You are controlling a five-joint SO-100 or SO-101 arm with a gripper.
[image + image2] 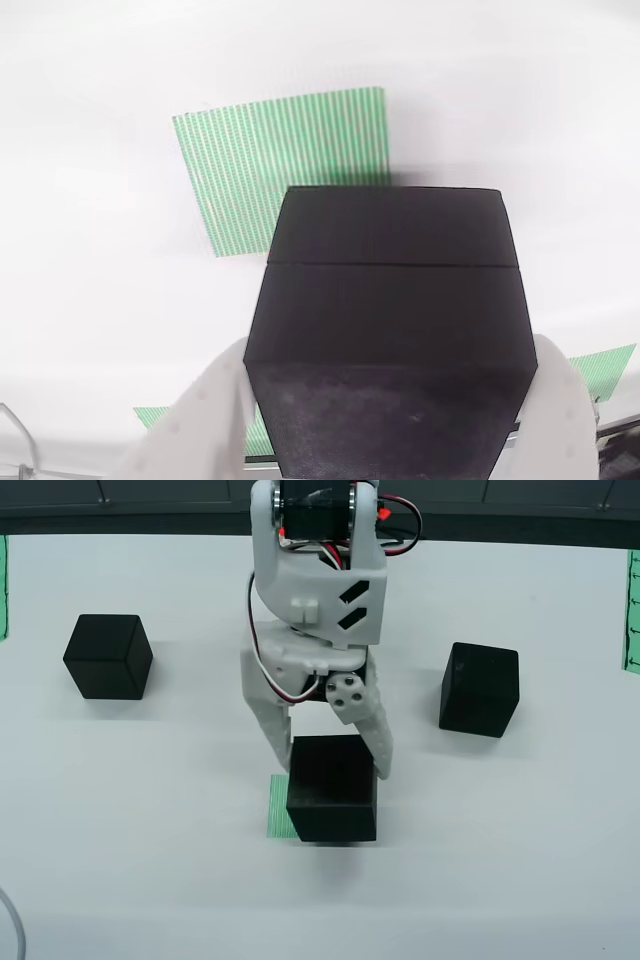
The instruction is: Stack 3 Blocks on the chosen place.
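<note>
Blocks first: your gripper (333,762) is clamping one black cube (333,788) between its two white fingers (372,728), the jaws spread just to the cube's width and pressing on its left and right faces in the view from above. In the view that rides on the gripper, that held cube (385,330) is filling the lower centre of the frame with a thin seam line running level across it, and the white fingers (200,420) are hugging its lower corners. The cube is sitting square, edges roughly parallel to the frame in the view from above; being a cube, it is showing no long axis. It is lying over the striped green patch (279,808), whose left strip is peeking out at lower centre; whether it is touching the patch I cannot tell. In the gripper view the patch (270,165) is showing behind the cube, upper left of centre. You are leaving two more cubes on the white table (150,880): one at upper left (108,656), one at right (479,688), both well apart from the patch.
</note>
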